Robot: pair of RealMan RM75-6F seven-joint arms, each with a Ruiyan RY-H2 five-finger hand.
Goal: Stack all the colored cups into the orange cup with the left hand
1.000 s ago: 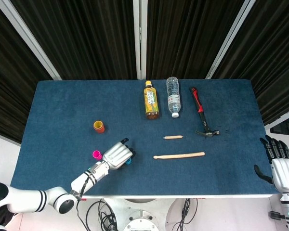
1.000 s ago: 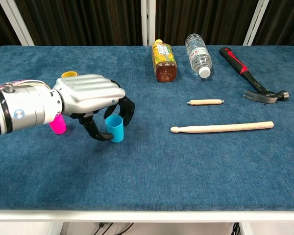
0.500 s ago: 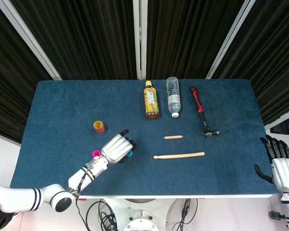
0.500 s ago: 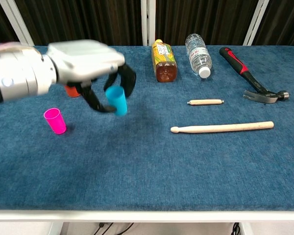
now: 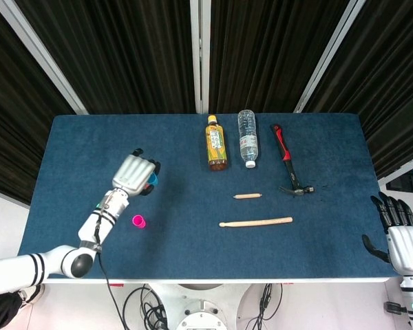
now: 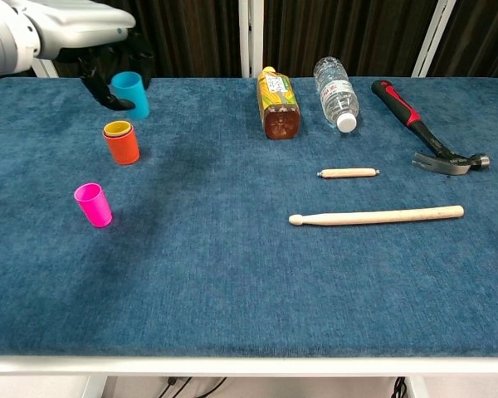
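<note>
A: What has changed on the blue table [image 6: 257, 274] in the last second?

B: The left arm has swung up and back, so the left hand [image 5: 134, 174] now hangs above the far left part of the table instead of sitting low near the front edge. It carries the blue cup [image 6: 130, 94], pinched between thumb and fingers and lifted clear of the cloth.

A: And the right hand [image 5: 401, 244]?

B: It stays parked off the table's right corner, fingers spread, holding nothing.

A: What does the move mean for the task?

B: The blue cup is now just above and slightly behind the orange cup [image 6: 121, 143], which stands upright with a yellow cup [image 6: 117, 128] already nested in it. It looks like the carry is nearly over and the lowering comes next. The pink cup [image 6: 94, 205] is standing alone nearer the front, so one more trip seems to remain.

A: How does the blue cup point?

B: Its long axis runs roughly vertical, mouth up, tilted a little. The orange cup's axis is upright too, mouth open to the ceiling, so the two should line up once the blue one is centred over it.
</note>
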